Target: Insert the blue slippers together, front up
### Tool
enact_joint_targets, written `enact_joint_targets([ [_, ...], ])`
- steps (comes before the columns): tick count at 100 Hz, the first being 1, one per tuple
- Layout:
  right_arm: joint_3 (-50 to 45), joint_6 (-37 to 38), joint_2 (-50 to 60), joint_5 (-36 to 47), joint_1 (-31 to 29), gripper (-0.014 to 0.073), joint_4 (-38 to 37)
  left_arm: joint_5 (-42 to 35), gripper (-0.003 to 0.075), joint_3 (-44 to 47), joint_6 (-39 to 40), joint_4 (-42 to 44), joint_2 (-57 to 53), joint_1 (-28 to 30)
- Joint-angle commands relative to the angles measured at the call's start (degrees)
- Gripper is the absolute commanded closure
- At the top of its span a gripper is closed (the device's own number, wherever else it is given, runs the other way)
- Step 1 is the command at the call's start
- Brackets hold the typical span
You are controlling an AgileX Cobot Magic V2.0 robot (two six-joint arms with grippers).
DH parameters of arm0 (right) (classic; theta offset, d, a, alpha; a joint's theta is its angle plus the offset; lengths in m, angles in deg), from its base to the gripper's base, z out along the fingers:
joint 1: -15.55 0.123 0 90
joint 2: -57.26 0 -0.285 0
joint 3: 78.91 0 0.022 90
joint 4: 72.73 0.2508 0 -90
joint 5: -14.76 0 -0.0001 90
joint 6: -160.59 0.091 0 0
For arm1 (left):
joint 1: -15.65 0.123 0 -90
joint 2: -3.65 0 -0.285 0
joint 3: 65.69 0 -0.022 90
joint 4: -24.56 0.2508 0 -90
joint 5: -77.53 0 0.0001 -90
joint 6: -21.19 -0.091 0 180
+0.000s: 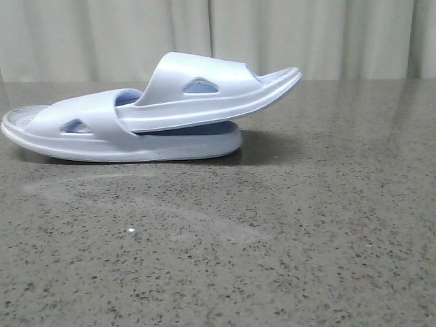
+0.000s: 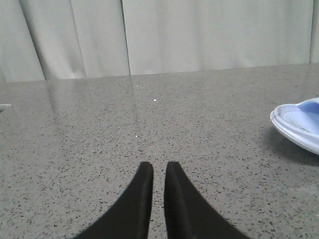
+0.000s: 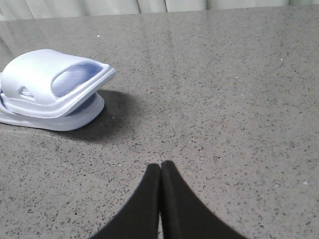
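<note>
The two blue slippers lie nested at the far left of the table. The lower slipper rests flat. The upper slipper is pushed under the lower one's strap, and its front end tilts up to the right. The pair also shows in the right wrist view, and one sole end shows in the left wrist view. My left gripper is empty, its fingers drawn together with only a thin slit between them. My right gripper is shut and empty. Both hang over bare table, apart from the slippers. Neither shows in the front view.
The grey speckled tabletop stretches in front of and to the right of the slippers. A pale curtain hangs behind the table's far edge.
</note>
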Motion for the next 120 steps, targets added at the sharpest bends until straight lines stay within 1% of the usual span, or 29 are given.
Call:
enact_joint_targets([
  [1,1.5,-0.5,-0.1,2.2,0.1,0.0683,2.0,-3.9,0.0705,0.5,0.4,-1.6,-1.8,0.1],
  [77,1.5,-0.5,-0.1,2.2,0.1,0.0683,2.0,-3.9,0.0705,0.5,0.4,-1.6,-1.8,0.1],
  [90,1.4,-0.5,-0.2,6.4,0.1,0.0683,1.8,-3.9,0.0705,0.5,0.4,-1.6,-1.8,0.1],
  [97,1.4,0.1,-0.1,8.3,0.1,0.0683,-1.2,-3.9,0.0705,0.5,0.4,-1.6,-1.8,0.1],
  [102,1.4,5.6,-0.1,9.9,0.1,0.0683,-8.0,-3.9,0.0705,0.5,0.4,-1.6,-1.8,0.1],
  [104,1.3,9.6,-0.1,10.6,0.1,0.0683,-11.6,-3.9,0.0705,0.5,0.4,-1.6,-1.8,0.1],
  [105,1.3,12.7,-0.1,10.9,0.1,0.0683,-14.3,-3.9,0.0705,0.5,0.4,-1.6,-1.8,0.1],
  [106,1.3,14.4,-0.1,11.6,0.1,0.0683,-15.6,-3.9,0.0705,0.5,0.4,-1.6,-1.8,0.1],
  [107,1.2,17.9,-0.1,11.9,0.1,0.0683,-17.0,-3.9,0.0705,0.5,0.4,-1.6,-1.8,0.1],
  [109,1.1,21.6,-0.1,13.1,0.1,0.0683,-21.2,-3.9,0.0705,0.5,0.4,-1.6,-1.8,0.1],
  [112,0.8,31.0,-0.1,14.8,0.1,0.0683,-27.9,-3.9,0.0705,0.5,0.4,-1.6,-1.8,0.1],
  [113,0.5,32.8,-0.1,15.7,0.1,0.0683,-29.2,-3.9,0.0705,0.5,0.4,-1.6,-1.8,0.1],
  [114,0.4,36.4,-0.1,16.2,0.1,0.0683,-30.5,-3.9,0.0705,0.5,0.4,-1.6,-1.8,0.1],
  [116,0.0,39.7,0.1,17.6,0.1,0.0683,-34.1,-3.9,0.0705,0.5,0.4,-1.6,-1.8,0.1],
  [117,-0.1,42.8,0.1,18.1,0.1,0.0683,-36.4,-3.9,0.0705,0.5,0.4,-1.6,-1.8,0.1],
  [120,-1.2,48.0,0.8,20.7,0.2,0.0683,-40.6,-3.9,0.0705,0.5,0.4,-1.6,-1.8,0.1],
])
